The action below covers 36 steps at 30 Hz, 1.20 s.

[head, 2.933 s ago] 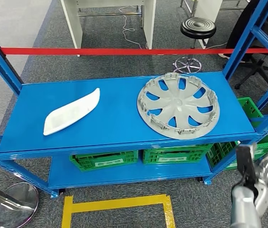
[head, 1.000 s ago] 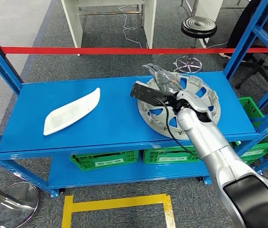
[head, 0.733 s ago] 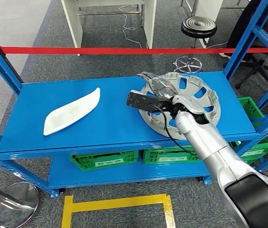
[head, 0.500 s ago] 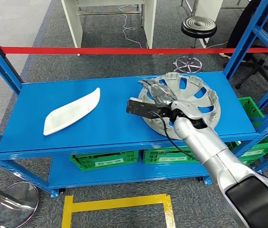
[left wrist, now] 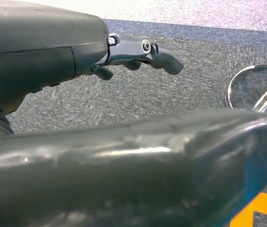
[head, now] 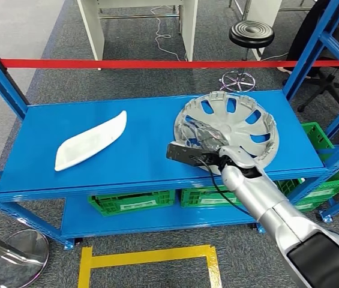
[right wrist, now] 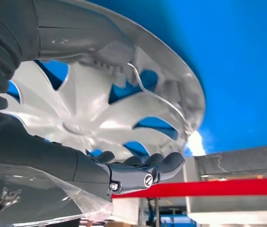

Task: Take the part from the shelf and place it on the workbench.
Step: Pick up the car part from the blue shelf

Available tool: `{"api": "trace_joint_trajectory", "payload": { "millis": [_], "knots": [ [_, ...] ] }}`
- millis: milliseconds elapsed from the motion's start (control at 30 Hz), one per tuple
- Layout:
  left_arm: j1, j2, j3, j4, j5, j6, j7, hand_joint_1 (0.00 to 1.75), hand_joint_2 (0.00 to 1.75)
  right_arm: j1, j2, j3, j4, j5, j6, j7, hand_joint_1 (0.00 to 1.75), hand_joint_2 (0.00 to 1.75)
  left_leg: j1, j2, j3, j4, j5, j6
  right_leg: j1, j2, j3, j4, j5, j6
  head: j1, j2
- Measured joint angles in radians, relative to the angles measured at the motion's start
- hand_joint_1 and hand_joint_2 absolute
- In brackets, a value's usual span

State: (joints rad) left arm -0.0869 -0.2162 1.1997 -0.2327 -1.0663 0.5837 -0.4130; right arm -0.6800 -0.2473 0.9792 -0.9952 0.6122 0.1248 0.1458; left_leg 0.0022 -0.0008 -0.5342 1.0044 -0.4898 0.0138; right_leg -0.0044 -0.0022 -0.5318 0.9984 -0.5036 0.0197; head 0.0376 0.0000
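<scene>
**Right hand at hubcap rim, grip not confirmed**

Right hand (head: 202,139) sits over the near-left edge of the hubcap (head: 231,129), fingers (right wrist: 150,165) close together near the rim in the right wrist view. Looks like thumb and fingers apart and nothing lifted yet, but whether the thumb is hooked under the rim I can't tell from these angles. Left hand (left wrist: 139,52) hangs low by the floor, fingers loosely extended, holding nothing.

Hubcap lies flat on the right half of the shelf (head: 144,150), inner side up. My read: thin moulded plastic, light, fairly stiff but flexes, glossy so slippery, clip tabs on the rim fragile. Best purchase is probably the rim or through a spoke opening. White trim piece (head: 90,141) lies well apart, left.
</scene>
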Motion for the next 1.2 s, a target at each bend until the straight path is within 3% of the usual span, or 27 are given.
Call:
{"api": "trace_joint_trajectory", "payload": {
  "millis": [667, 1200],
  "knots": [
    [0.000, 0.001, 0.000, 0.002, -0.017, 0.001, 0.003, 0.00, 0.00, 0.010, -0.030, -0.023, 0.069, -0.016, 0.010, -0.015, 0.00, 1.75, 0.000, 0.000, 0.000, 0.000, 0.000, 0.000, 0.000, 0.000, 0.000, 0.000, 0.000, 0.000, 0.000, 0.000],
    [0.001, 0.000, 0.000, 0.002, -0.029, 0.002, 0.009, 0.00, 0.00, 0.025, -0.038, -0.030, 0.061, -0.062, 0.055, -0.081, 0.00, 1.75, 0.000, 0.000, 0.000, 0.000, 0.000, 0.000, 0.000, 0.000, 0.000, 0.000, 0.000, 0.000, 0.000, 0.000]
  ]
}}
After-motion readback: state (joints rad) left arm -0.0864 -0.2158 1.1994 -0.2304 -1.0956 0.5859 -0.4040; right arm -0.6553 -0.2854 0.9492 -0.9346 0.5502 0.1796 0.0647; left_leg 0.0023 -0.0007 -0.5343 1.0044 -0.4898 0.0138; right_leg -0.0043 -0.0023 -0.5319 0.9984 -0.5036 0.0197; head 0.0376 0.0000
